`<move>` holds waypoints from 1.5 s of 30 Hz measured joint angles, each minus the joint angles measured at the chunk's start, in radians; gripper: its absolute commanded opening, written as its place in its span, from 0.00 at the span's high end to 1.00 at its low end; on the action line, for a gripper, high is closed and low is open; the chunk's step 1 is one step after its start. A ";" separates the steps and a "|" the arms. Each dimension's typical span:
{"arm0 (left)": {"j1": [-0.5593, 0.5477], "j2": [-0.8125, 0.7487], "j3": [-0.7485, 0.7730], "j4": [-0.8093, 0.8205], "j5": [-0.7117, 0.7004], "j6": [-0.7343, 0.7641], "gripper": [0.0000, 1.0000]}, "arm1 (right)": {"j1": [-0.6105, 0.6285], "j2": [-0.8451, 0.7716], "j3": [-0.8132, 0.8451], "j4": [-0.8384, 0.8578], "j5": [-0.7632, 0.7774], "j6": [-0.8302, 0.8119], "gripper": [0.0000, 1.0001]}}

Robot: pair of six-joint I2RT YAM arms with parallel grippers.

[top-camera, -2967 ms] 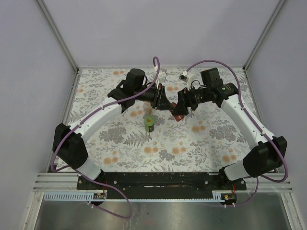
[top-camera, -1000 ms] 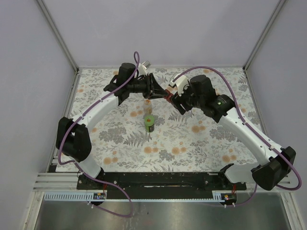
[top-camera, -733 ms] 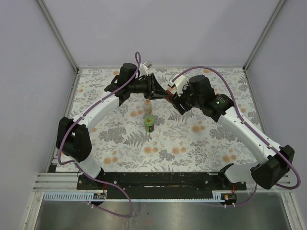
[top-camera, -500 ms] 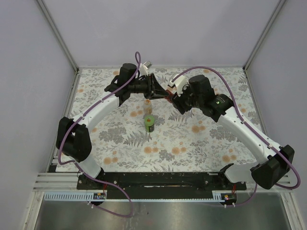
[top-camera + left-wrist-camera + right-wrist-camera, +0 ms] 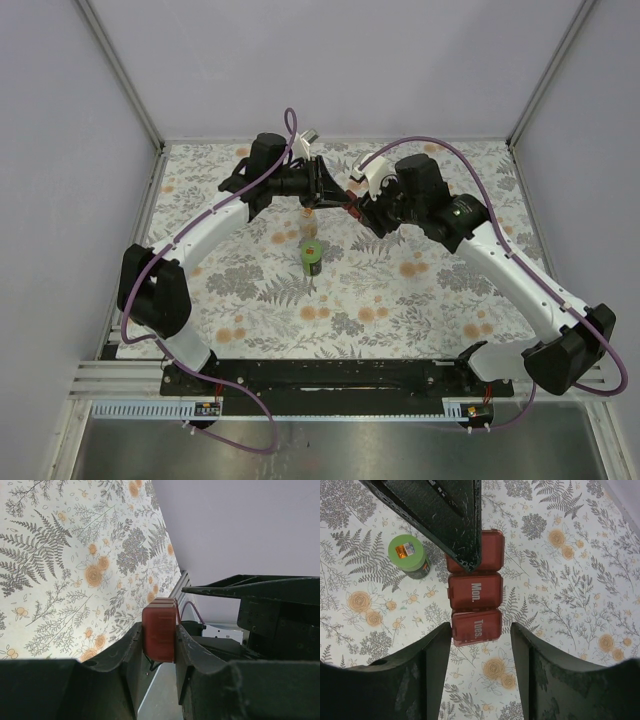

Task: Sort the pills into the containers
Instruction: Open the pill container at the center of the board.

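Observation:
The dark-red pill box (image 5: pixel 474 592), lids marked "Mon." and "Tues.", is held above the flowered cloth at the back middle. My left gripper (image 5: pixel 159 629) is shut on one end of it (image 5: pixel 160 632). My right gripper (image 5: pixel 481 630) stands open around the "Tues." end: its left finger (image 5: pixel 437 650) is at the box's edge and its right finger (image 5: pixel 525 650) is clear of it. The green bottle (image 5: pixel 313 258) stands upright below the grippers. The pale-and-orange bottle (image 5: pixel 309 224) stands just behind it. No pills show.
The flowered cloth (image 5: pixel 400 300) covers the table inside grey walls. A metal frame rail (image 5: pixel 340 139) runs along the back edge. Both arms arch in from the sides and meet at the back middle, cables looping above them.
Since three seconds ago my left gripper has carried the pill box toward the back. In the last second the right jaws narrowed a little around the box; the left grip is unchanged.

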 measured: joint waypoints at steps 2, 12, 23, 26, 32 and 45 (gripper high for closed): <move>0.000 0.000 0.000 0.000 0.000 0.005 1.00 | 0.000 0.000 0.003 -0.003 -0.002 0.000 0.43; 0.000 0.000 -0.002 0.001 0.001 0.013 1.00 | 0.000 0.002 0.004 -0.017 -0.008 0.000 0.45; 0.000 0.000 -0.003 0.004 0.001 0.015 1.00 | -0.007 -0.006 0.004 -0.017 0.003 0.000 0.45; 0.000 0.000 -0.011 0.013 0.001 0.015 1.00 | -0.008 -0.014 0.004 -0.018 0.014 0.000 0.45; 0.001 0.000 -0.027 0.018 0.002 0.014 1.00 | -0.018 -0.030 0.004 -0.020 0.034 -0.002 0.45; 0.000 0.000 -0.035 0.031 0.027 0.010 1.00 | -0.043 -0.034 0.004 -0.018 0.075 -0.013 0.46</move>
